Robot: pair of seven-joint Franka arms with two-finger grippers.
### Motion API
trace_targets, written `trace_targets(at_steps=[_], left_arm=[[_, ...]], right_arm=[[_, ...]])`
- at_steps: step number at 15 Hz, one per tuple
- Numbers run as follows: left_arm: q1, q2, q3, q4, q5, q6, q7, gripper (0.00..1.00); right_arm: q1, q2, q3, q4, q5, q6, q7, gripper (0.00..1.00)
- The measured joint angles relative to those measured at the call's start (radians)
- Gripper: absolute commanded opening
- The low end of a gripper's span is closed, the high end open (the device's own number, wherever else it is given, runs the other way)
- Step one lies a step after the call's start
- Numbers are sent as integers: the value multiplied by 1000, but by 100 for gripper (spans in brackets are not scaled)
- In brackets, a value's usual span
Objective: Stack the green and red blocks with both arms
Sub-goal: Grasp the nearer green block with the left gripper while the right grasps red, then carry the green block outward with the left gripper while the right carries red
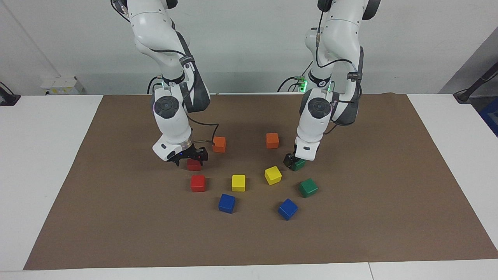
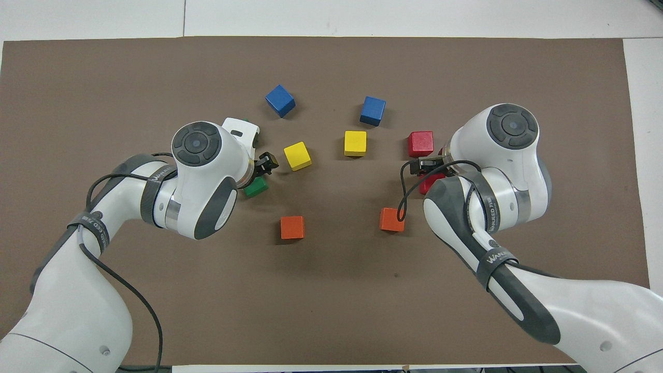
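**Both grippers down at their blocks, fingers apart, nothing lifted**

Facing view
- Brown mat on a white table; ten cubes lie scattered mid-frame.
- Right arm comes down in the frame's left half. Right gripper sits low just left of centre, fingers spread, straddling the top of a red block.
- That block rests on the mat. I cannot tell whether the fingers touch it.
- Spare red block lies just below it in the frame, apart from it.
- Left arm comes down in the frame's right half. Left gripper is low, right of centre, fingers apart, at a green block that sits on the mat.
- One dark finger shows at the block's centre-facing side; contact is unclear.
- Spare green block lies lower in the frame, near it but clear.
- Two orange cubes lie above centre, two yellow cubes at centre and two blue cubes below.

Overhead view
- The arms enter from the two bottom corners.
- Left gripper shows as a dark tip left of centre, with the green block half under the wrist.
- The spare green block is almost wholly hidden by the wrist.
- Right gripper is right of centre, over the red block, which is partly covered by the arm.
- The spare red block is in plain sight just above it in the frame.
- Yellow cubes lie between the two grippers, blue cubes higher in the frame and orange cubes lower.
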Motion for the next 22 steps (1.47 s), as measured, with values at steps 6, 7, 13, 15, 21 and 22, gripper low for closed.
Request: trace_targets(at_steps=[6, 7, 13, 15, 21, 22], left_arm=[[-14, 0, 0, -5, 0, 2, -14, 0], [-15, 0, 0, -5, 0, 1, -14, 0], [71, -61, 43, 26, 6, -134, 254, 0], [178, -97, 48, 27, 7, -163, 423, 0], [384, -106, 50, 25, 7, -152, 780, 0], [401, -105, 50, 25, 7, -147, 813, 0]], right_arm=[[1, -6, 2, -30, 0, 1, 0, 100], [1, -8, 2, -38, 0, 2, 0, 100], [3, -24, 3, -84, 0, 57, 0, 100], [5, -25, 3, -100, 0, 81, 0, 100], [5, -26, 4, -106, 0, 87, 0, 0], [5, -26, 4, -106, 0, 87, 0, 0]])
